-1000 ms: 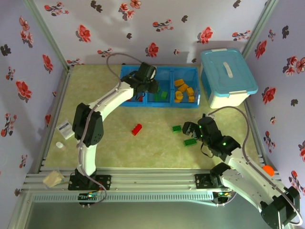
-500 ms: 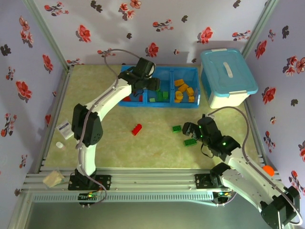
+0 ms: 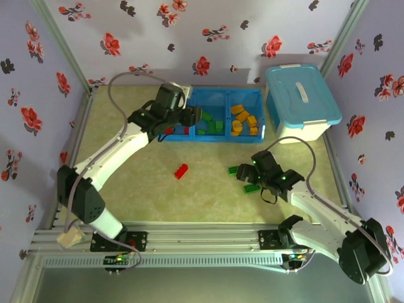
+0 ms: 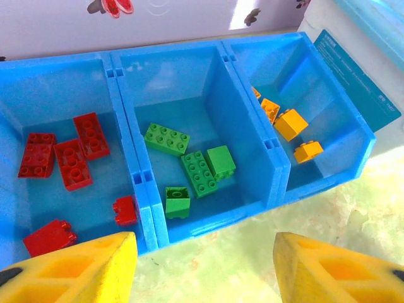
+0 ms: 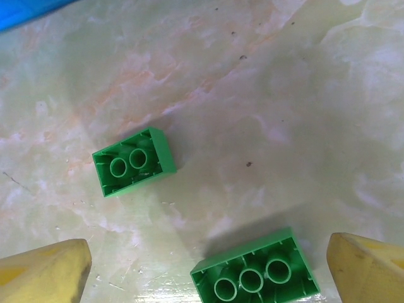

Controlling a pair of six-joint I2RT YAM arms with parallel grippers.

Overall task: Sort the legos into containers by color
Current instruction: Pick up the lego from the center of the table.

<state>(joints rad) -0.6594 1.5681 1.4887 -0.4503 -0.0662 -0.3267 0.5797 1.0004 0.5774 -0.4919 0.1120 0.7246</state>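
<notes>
Left hand [image 4: 202, 249] is pulling back toward nine o'clock off the tray [image 4: 170, 53], parted, empty; right hand [image 5: 208, 262], wide, is nearing two green legos [image 5: 133, 161], probably next.

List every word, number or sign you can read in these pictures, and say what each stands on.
The label on the tub: white print, too small and blurred to read.
Nothing else readable.
</notes>
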